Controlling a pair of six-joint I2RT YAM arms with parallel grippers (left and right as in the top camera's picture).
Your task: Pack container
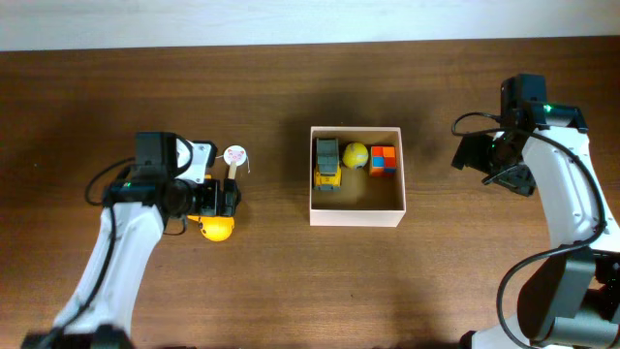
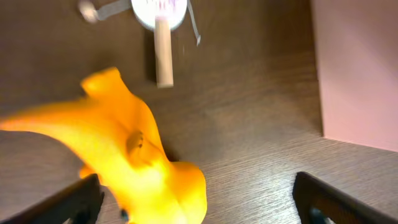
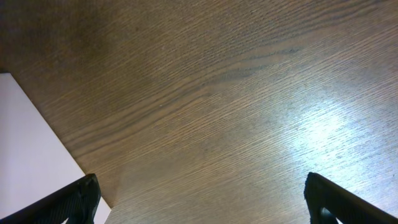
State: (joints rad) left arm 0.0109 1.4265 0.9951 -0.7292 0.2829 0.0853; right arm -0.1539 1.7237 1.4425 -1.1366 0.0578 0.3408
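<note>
The container (image 1: 356,212) is a square white-walled box with a tan floor at the table's middle. Inside it are a yellow and grey toy truck (image 1: 327,163), a yellow ball (image 1: 356,155) and a multicoloured cube (image 1: 384,160). My left gripper (image 1: 229,199) is open over an orange-yellow toy (image 1: 218,228), which lies between its fingers in the left wrist view (image 2: 134,155). A small white round toy on a wooden stick (image 1: 234,158) lies just beyond, also in the left wrist view (image 2: 161,25). My right gripper (image 1: 484,155) is open and empty, right of the container.
The container's white outer wall shows at the right edge of the left wrist view (image 2: 357,74) and at the lower left of the right wrist view (image 3: 31,155). Bare wooden table (image 3: 217,106) lies under the right gripper.
</note>
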